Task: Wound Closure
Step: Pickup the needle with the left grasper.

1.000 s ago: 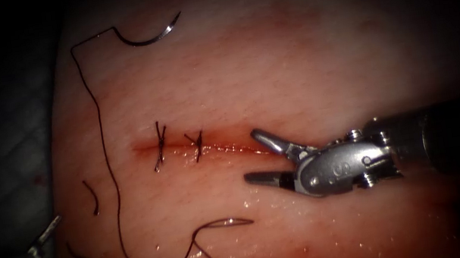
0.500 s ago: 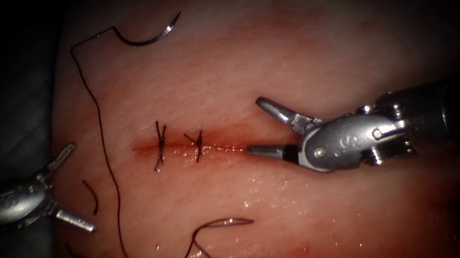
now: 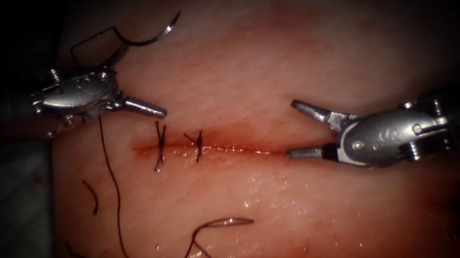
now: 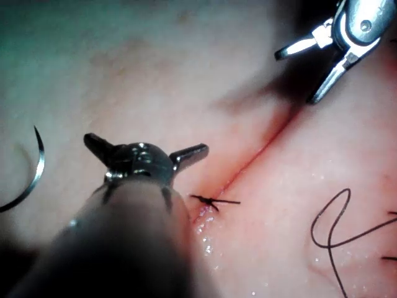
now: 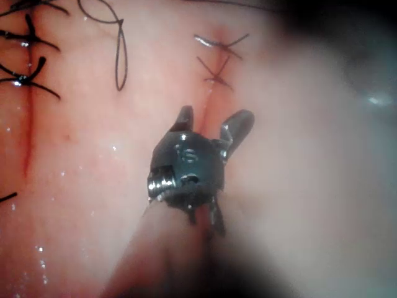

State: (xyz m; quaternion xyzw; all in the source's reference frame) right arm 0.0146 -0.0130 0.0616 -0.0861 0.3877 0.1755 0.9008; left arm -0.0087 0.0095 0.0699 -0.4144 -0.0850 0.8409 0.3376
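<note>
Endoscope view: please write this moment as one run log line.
left pincer: open, empty | right pincer: open, empty | needle: lying on tissue, above cut

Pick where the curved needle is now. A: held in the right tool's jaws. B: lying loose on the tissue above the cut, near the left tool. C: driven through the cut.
B: the needle lies free on the tissue, beside the left tool's open end effector.

We see the tissue [image 3: 303,52] bearing the curved needle [image 3: 148,37], its trailing thread [image 3: 116,211], two knotted stitches [image 3: 161,146] across the cut [image 3: 226,146], and cut ends of thread [image 3: 92,196].
</note>
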